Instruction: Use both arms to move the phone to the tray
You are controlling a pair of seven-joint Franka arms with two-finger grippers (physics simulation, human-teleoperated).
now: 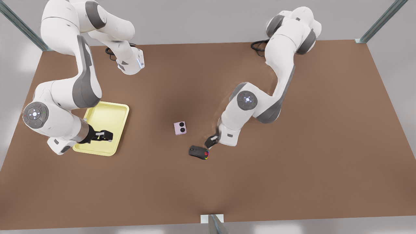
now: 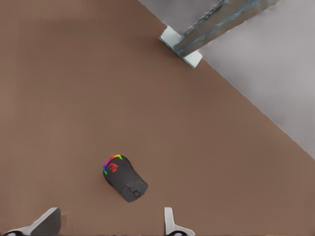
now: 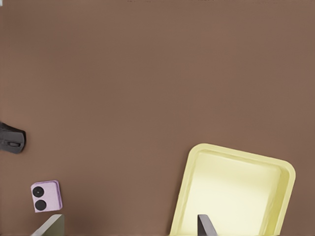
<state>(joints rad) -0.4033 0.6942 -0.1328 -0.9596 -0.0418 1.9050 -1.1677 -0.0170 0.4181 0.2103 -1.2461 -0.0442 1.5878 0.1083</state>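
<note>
One pale pink phone (image 1: 180, 128) lay on the brown bench (image 1: 292, 162). There was one black computer mouse (image 1: 199, 152) with rainbow lights, one pale yellow tray (image 1: 110, 112), and two white robot arms, each carrying one black gripper.

Pale pink phone (image 1: 180, 128), pale yellow tray (image 1: 107, 112), brown table (image 1: 292, 162).

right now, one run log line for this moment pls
phone: on table, ungrasped | tray: no phone | left claw: open, by mouse | right claw: open, over tray
</note>
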